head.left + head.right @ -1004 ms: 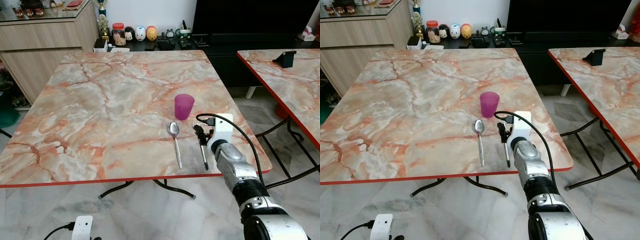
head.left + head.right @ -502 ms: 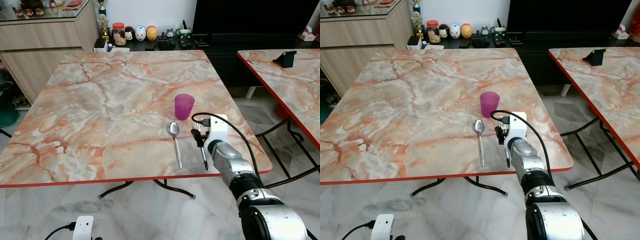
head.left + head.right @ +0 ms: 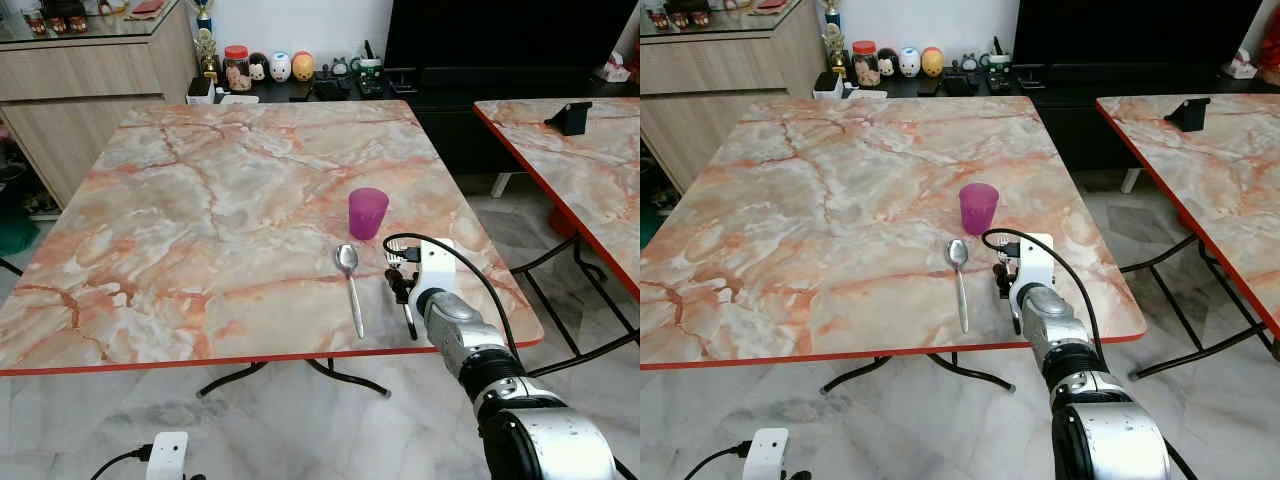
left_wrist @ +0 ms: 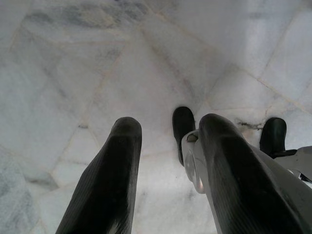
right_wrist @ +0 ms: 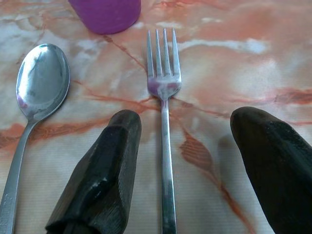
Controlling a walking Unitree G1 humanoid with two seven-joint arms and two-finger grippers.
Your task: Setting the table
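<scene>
The robot's right gripper [image 5: 183, 170] hovered low over the marble table [image 3: 200, 200], its fingers spread wide to either side of a fork [image 5: 165, 141] lying flat beside a spoon [image 3: 350, 280], just below a purple cup [image 3: 368, 212]. The left gripper [image 4: 168, 161] hung open above the tiled floor [image 4: 73, 58].

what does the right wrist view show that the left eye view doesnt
Right wrist view alone: the fork's four tines in detail, and the right gripper's open fingers either side of its handle. Left eye view alone: the whole marble table, the wooden cabinet, a second table, and the right arm's white wrist camera. Both: the spoon beside the fork and the purple cup.
</scene>
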